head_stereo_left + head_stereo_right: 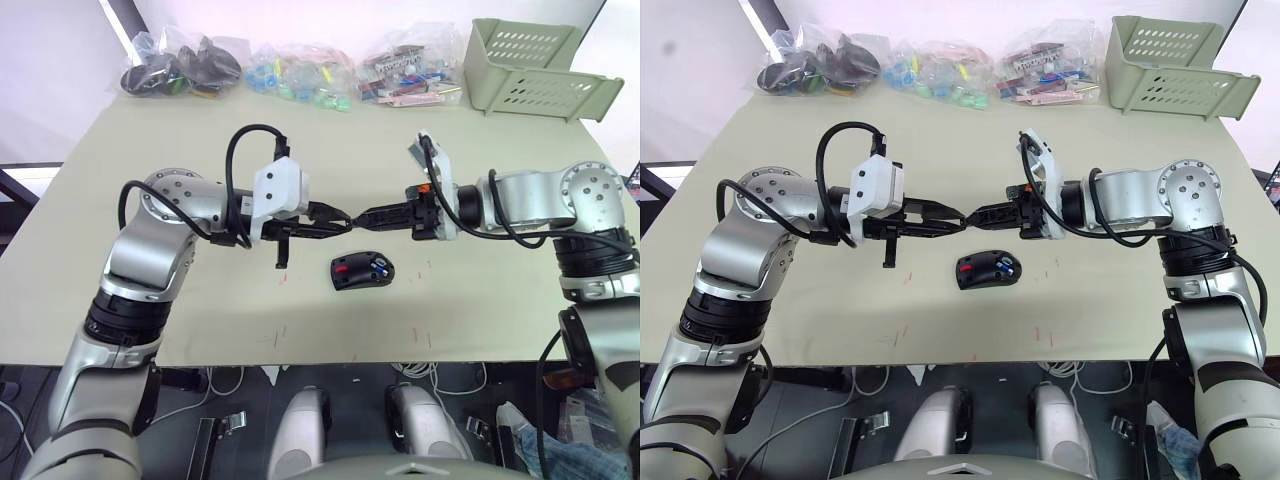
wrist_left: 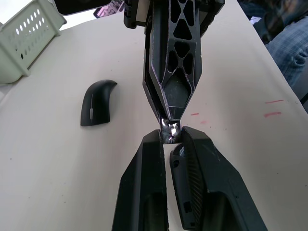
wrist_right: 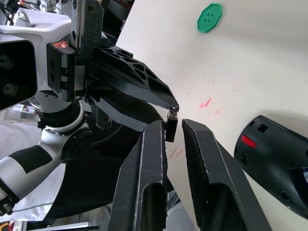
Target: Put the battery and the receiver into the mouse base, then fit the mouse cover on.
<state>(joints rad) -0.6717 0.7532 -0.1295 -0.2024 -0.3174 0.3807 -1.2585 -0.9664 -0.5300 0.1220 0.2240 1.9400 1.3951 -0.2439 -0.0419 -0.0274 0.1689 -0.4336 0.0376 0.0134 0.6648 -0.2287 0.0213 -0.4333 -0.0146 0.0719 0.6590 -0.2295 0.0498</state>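
My two grippers meet tip to tip in the air over the middle of the table. The left gripper [image 1: 344, 217] is shut on the receiver [image 2: 169, 130], a tiny black and silvery piece. The right gripper [image 1: 359, 216] has its fingers either side of the same piece with a narrow gap, so it looks open. Just below and nearer to me lies the mouse base [image 1: 362, 270], open side up, with a red patch and the blue battery [image 1: 380, 267] inside. The mouse cover [image 2: 98, 101], a plain black shell, rests on the table apart from both grippers.
Clear bags of small parts [image 1: 300, 75] line the far edge of the table, and a pale green basket [image 1: 535, 60] stands at the far right corner. A green disc [image 3: 209, 17] lies on the tabletop. Faint red marks dot the beige surface.
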